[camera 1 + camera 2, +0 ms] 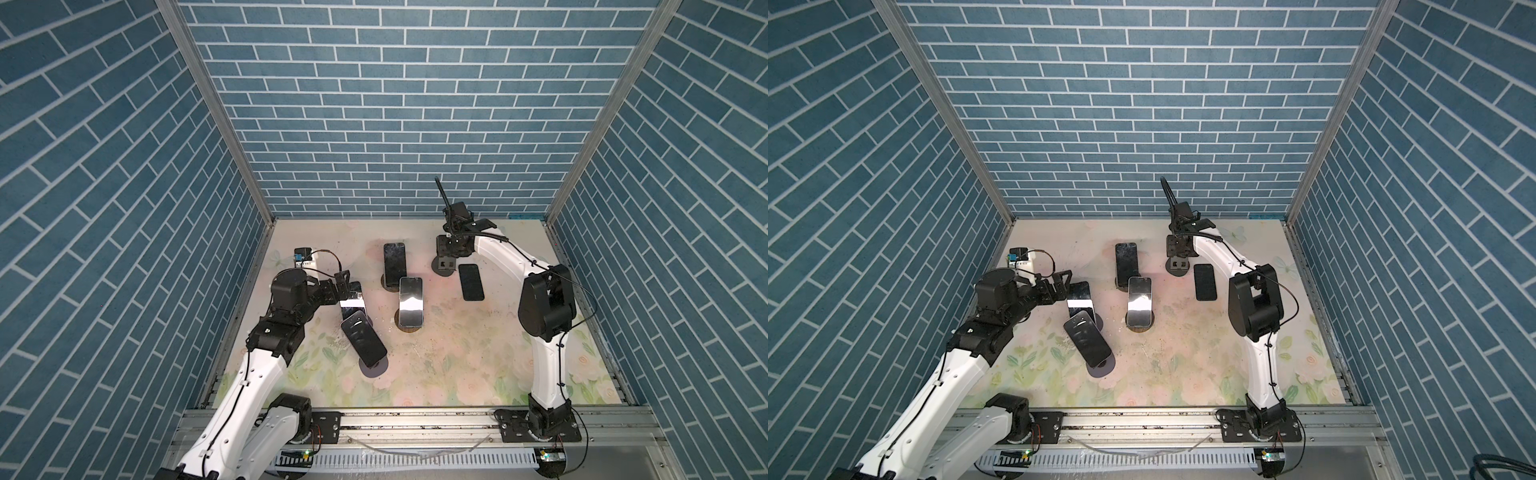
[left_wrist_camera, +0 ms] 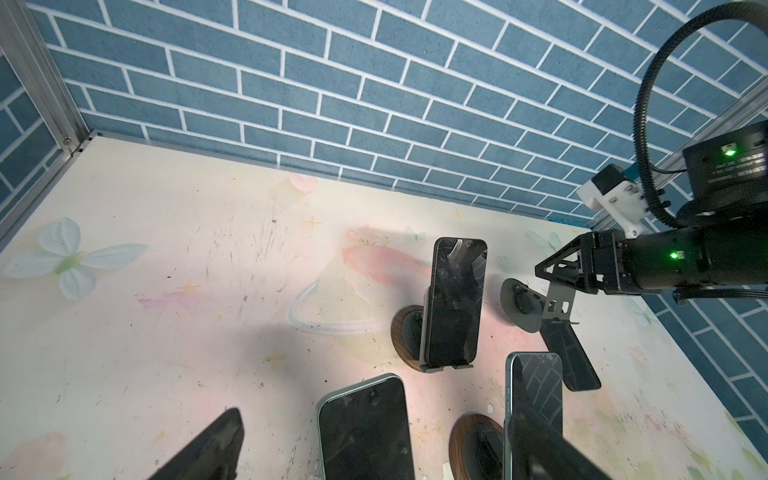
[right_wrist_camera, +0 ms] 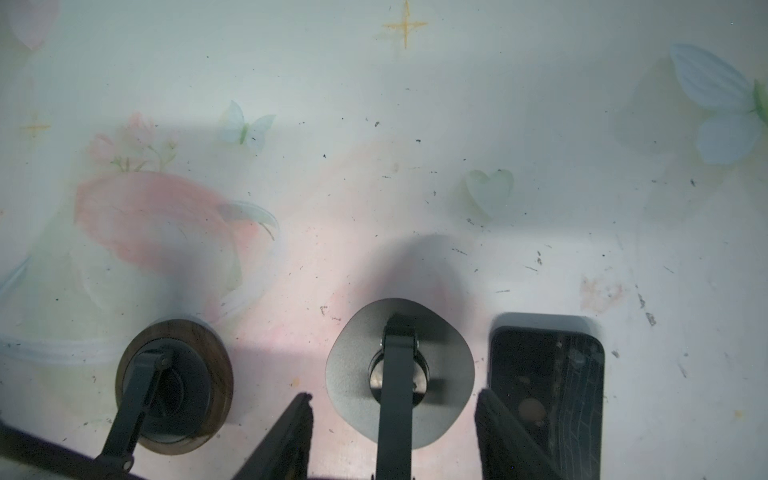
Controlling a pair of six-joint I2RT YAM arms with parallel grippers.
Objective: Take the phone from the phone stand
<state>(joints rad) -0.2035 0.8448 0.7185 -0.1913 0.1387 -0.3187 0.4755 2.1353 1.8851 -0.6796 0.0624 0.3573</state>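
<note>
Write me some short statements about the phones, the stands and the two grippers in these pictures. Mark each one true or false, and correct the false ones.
1. One phone lies flat on the table, beside an empty stand. True.
2. The right gripper is shut on a phone. False: its fingers stand apart on both sides of the empty stand's upright arm.
3. The left gripper is open, near the top of the leftmost phone. True.
4. The back phone leans on a stand with a grey base. False: its round base is wood-coloured.
</note>
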